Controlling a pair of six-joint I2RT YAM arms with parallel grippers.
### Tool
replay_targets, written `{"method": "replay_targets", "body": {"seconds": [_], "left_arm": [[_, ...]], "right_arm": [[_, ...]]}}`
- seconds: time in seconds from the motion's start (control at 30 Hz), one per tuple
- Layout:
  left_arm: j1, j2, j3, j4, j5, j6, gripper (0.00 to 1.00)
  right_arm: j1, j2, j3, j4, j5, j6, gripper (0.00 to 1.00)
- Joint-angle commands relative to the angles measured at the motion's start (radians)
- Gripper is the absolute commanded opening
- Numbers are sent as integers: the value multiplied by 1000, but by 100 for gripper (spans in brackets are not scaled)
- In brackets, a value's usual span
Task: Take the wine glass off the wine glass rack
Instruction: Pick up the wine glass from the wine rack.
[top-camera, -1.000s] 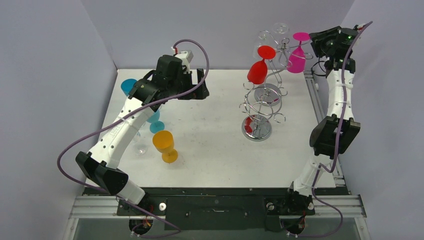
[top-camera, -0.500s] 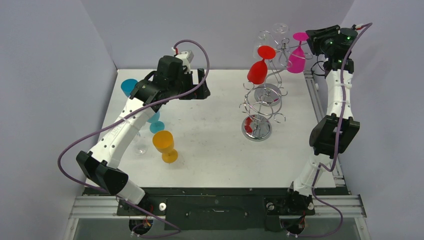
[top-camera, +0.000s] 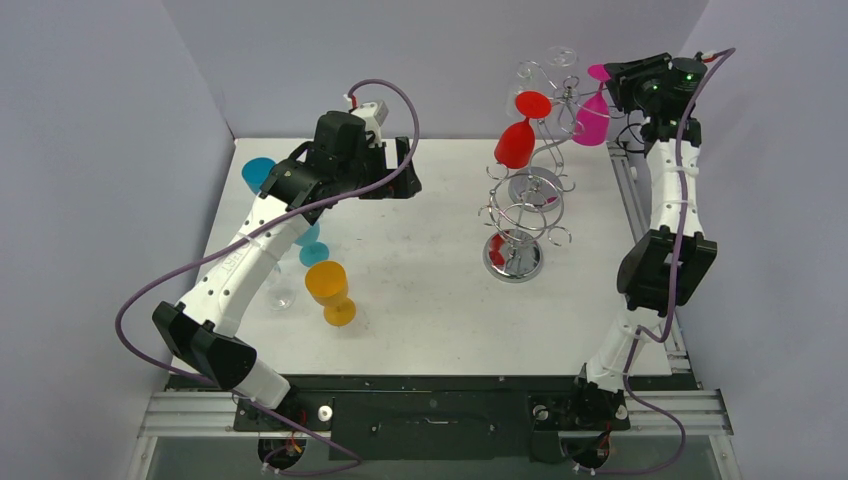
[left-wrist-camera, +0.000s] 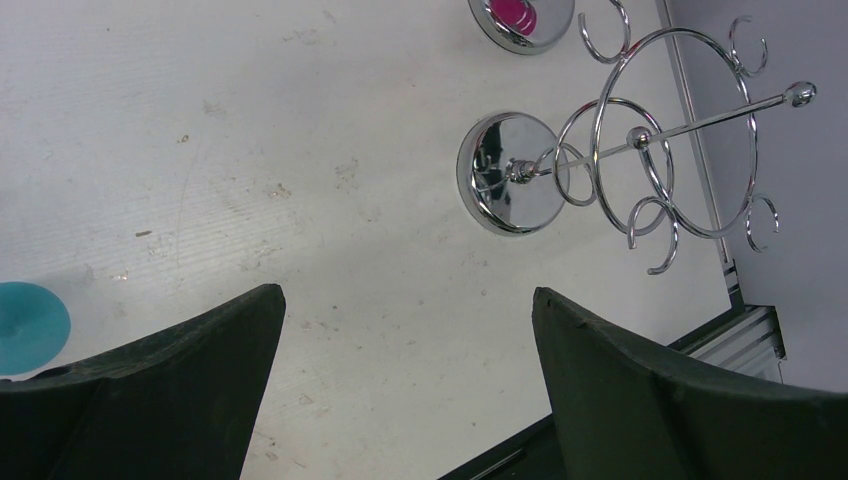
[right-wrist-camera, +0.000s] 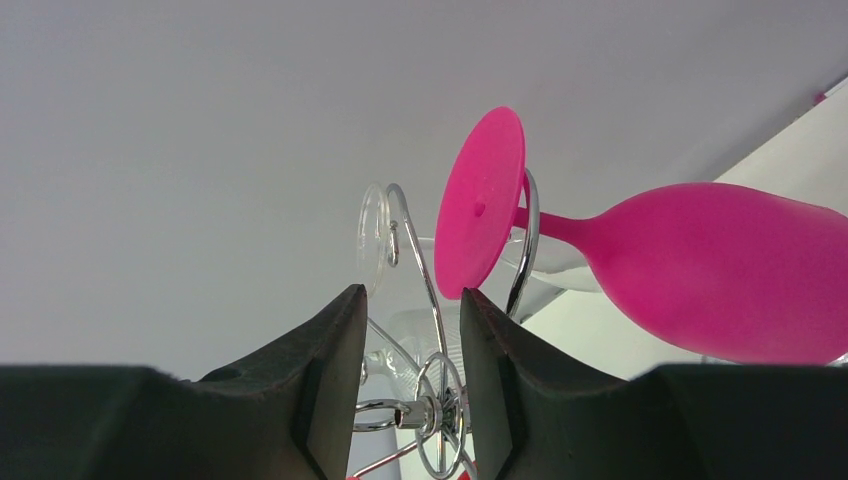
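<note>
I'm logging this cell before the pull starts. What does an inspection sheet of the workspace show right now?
Surface: white table, lightly scuffed, no spills seen.
Job's things: pink wine glass hangs by its foot on the wine glass rack; a red glass and a clear glass hang there too.
Clutter: orange glass, teal glasses and another clear one on the table; second rack, hooks empty.
Grippers: left gripper open above the table, empty; right gripper narrowly open beside the pink foot, gripping nothing.
Cables: purple cables loop off both arms.
Surroundings: plain walls; nothing else seen.
</note>
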Motion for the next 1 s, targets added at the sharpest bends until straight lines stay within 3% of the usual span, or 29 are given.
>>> {"method": "replay_targets", "body": {"seconds": [0.0,0.97], "left_arm": [[-3,-3,0,56,7,1,92],[1,-12,-15,66,4,4,92]], "right_arm": [[11,-8,6,44,1,17,35],[48,-62,-49,-31,127,76,33]]}}
